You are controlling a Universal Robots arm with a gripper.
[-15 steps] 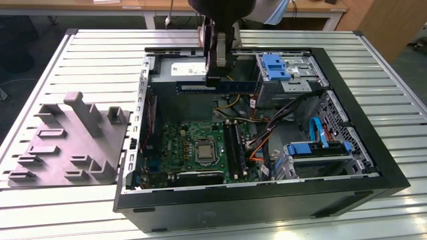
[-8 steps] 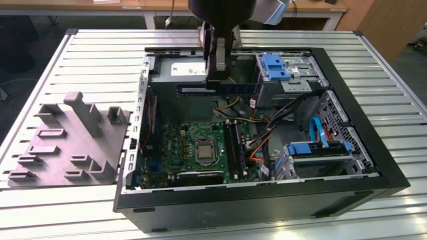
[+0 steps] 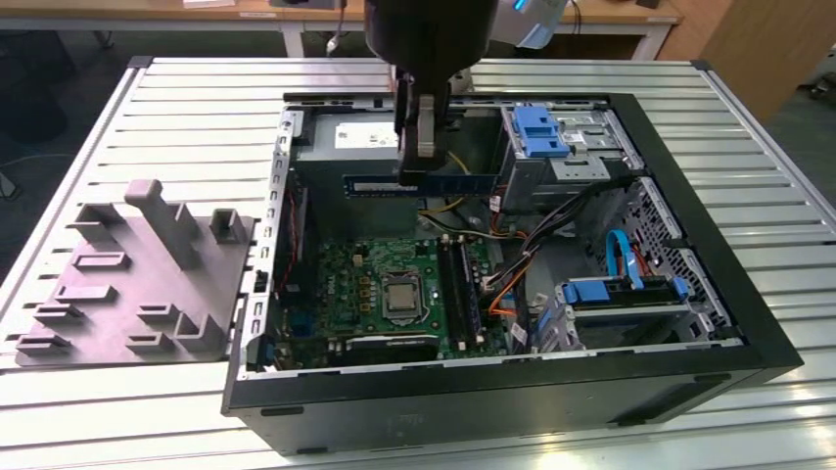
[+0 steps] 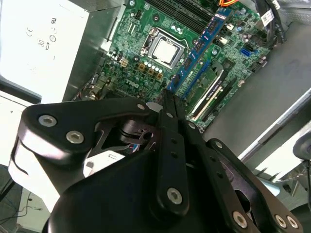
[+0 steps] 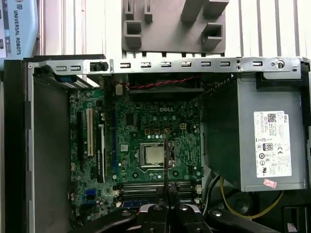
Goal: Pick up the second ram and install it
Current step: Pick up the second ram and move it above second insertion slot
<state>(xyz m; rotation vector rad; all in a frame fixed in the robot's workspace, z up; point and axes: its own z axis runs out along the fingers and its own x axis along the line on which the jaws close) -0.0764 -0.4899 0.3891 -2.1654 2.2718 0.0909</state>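
**Exterior view, left to right.** The grey moulded tray (image 3: 131, 274) lies well off to the exterior view's left of the gripper (image 3: 421, 172), outside the open computer case (image 3: 770, 343). The gripper hangs over the case interior, clamped on the second ram (image 3: 460, 183). The ram is carried level and on edge, taken near mid-length with both ends projecting. In the second wrist view the second ram (image 4: 198, 50) runs straight out from the gripper (image 4: 168, 96). The motherboard (image 3: 372, 279) and its memory sockets (image 3: 457, 284) lie below the gripper, well apart from the ram.

**Handling, as judged:** light, stiff, thin and fragile. It is best held by its flat faces near the middle, sparing the chips and the contact edge.
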